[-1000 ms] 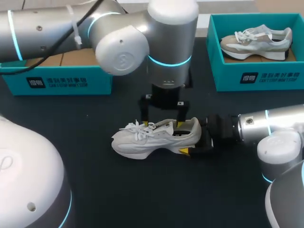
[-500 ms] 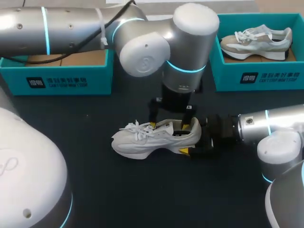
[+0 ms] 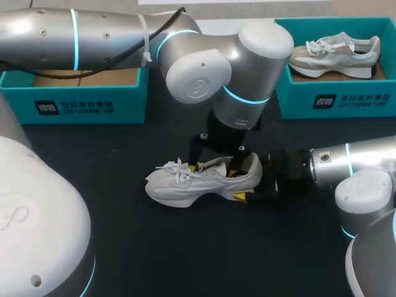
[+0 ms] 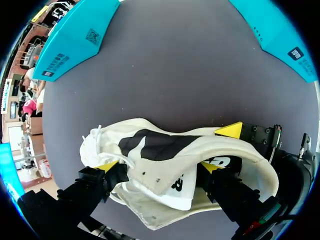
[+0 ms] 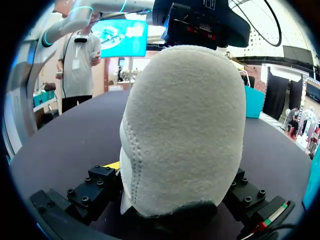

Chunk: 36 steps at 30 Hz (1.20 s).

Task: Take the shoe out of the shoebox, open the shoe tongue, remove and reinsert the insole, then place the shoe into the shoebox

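A white shoe lies on the dark table, toe to the left. My right gripper holds its heel from both sides; in the right wrist view the grey heel fills the space between the fingers. My left gripper hangs over the shoe's mouth, open wide. In the left wrist view, the left gripper has one yellow tip by the laces outside the shoe and the other inside, on the black insole. The tongue and the upper lie between them.
A teal shoebox stands at the back left. Another teal shoebox at the back right holds a second shoe. My left arm's big elbow hangs over the table's middle back.
My left arm has swung to the right and tilted, bringing its gripper lower into the shoe's mouth. The shoe and the right arm have kept still.
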Motion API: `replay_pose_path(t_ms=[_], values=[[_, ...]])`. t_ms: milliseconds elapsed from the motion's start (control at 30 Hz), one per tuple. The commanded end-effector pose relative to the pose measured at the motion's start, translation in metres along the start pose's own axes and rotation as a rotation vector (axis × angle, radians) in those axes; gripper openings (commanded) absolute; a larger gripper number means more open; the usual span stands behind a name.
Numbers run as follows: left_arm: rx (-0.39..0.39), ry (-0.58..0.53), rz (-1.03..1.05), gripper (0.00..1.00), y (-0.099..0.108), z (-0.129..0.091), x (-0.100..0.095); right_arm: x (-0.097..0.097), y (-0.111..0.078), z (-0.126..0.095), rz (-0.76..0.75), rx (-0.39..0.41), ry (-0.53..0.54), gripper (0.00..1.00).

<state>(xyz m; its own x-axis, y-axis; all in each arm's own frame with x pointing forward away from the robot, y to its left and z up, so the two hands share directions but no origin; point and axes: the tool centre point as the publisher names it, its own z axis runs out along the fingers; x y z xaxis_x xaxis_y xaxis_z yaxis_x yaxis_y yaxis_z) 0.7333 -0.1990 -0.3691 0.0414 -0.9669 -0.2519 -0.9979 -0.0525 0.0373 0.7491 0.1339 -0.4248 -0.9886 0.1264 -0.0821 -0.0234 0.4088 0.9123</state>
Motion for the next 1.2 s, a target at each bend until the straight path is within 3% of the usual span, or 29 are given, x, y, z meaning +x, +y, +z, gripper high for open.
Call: replay_pose_path(t_ms=[33, 333, 467, 533, 633, 767, 800, 1200], values=[[0.010, -0.003, -0.006, 1.00, 0.003, -0.002, -0.013, 0.000, -0.001, 0.006, 0.000, 0.005, -0.001, 0.00], [0.000, 0.010, -0.027, 1.00, -0.005, -0.013, -0.040, 0.000, -0.001, 0.006, 0.000, 0.005, -0.001, 0.00], [-0.005, 0.032, -0.023, 0.74, -0.004, -0.020, -0.049, 0.000, -0.001, 0.006, 0.000, 0.005, -0.001, 0.00], [-0.003, 0.049, -0.019, 0.48, -0.002, -0.025, -0.052, 0.000, -0.001, 0.006, 0.000, 0.005, -0.001, 0.00], [-0.005, 0.076, -0.013, 0.36, -0.001, -0.032, -0.054, 0.000, -0.001, 0.006, 0.000, 0.005, -0.001, 0.00], [0.000, 0.111, 0.004, 0.03, 0.004, -0.041, -0.058, 0.000, -0.001, 0.006, 0.000, 0.005, -0.001, 0.00], [0.001, 0.118, 0.005, 0.00, 0.005, -0.043, -0.060, 0.000, -0.001, 0.006, 0.000, 0.005, -0.001, 0.00], [-0.028, 0.169, 0.001, 0.00, 0.019, -0.037, -0.099, 0.000, -0.001, 0.006, 0.000, 0.005, -0.001, 0.00]])
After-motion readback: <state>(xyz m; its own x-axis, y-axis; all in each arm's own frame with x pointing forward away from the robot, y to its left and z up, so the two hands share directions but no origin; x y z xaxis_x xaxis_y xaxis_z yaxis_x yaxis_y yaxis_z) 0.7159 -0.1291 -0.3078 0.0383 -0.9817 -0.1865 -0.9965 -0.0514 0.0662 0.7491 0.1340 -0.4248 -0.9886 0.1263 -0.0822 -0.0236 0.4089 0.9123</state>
